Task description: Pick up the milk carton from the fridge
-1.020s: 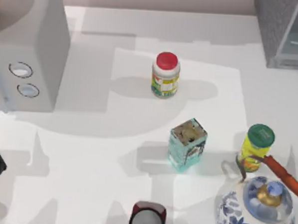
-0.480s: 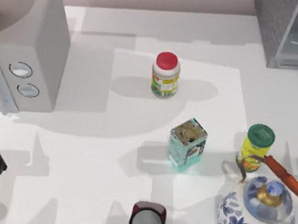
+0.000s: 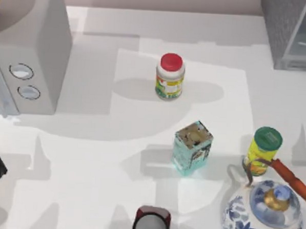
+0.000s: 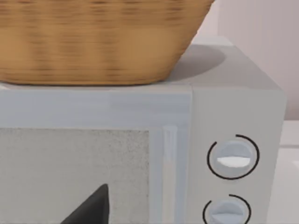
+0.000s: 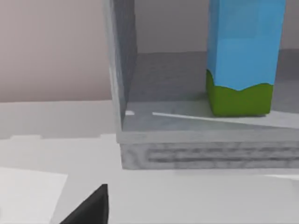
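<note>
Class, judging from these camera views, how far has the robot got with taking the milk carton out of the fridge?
Done: the fridge looks open, its inside in plain sight from the right wrist camera. In hand: that camera faces the milk carton, which stands upright on the fridge floor, so the right arm seems to be approaching. Left: reaching in, gripping the carton and lifting it out.

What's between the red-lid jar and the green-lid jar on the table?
In the top view, the small teal box stands roughly between the red-lidded jar and the green-lidded jar, apart from both.
</note>
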You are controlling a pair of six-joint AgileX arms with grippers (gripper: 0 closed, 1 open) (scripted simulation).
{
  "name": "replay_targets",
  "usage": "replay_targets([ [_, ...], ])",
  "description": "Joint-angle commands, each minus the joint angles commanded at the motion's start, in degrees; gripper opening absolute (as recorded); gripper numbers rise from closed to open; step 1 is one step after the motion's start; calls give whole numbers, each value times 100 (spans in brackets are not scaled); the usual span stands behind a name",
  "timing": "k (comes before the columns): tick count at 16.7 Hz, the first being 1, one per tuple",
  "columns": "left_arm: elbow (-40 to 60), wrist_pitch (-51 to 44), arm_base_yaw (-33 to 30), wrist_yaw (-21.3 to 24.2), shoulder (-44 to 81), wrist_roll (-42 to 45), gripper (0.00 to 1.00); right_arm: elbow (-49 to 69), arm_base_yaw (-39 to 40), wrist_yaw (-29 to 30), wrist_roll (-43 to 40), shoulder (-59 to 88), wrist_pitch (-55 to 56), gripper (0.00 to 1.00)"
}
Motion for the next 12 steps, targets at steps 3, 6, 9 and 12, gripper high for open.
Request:
replay_targets([
  [3, 0, 0, 0, 0, 0, 0, 100, 118, -181, -271, 5, 1134, 950, 100],
  [6, 0, 0, 0, 0, 0, 0, 100, 204, -421, -478, 36, 1927, 1690, 100],
  [9, 0, 0, 0, 0, 0, 0, 100, 278, -848, -699, 27, 2635, 2677, 100],
  [12, 0, 0, 0, 0, 0, 0, 100, 373, -1330, -993, 11, 3584, 3628, 100],
])
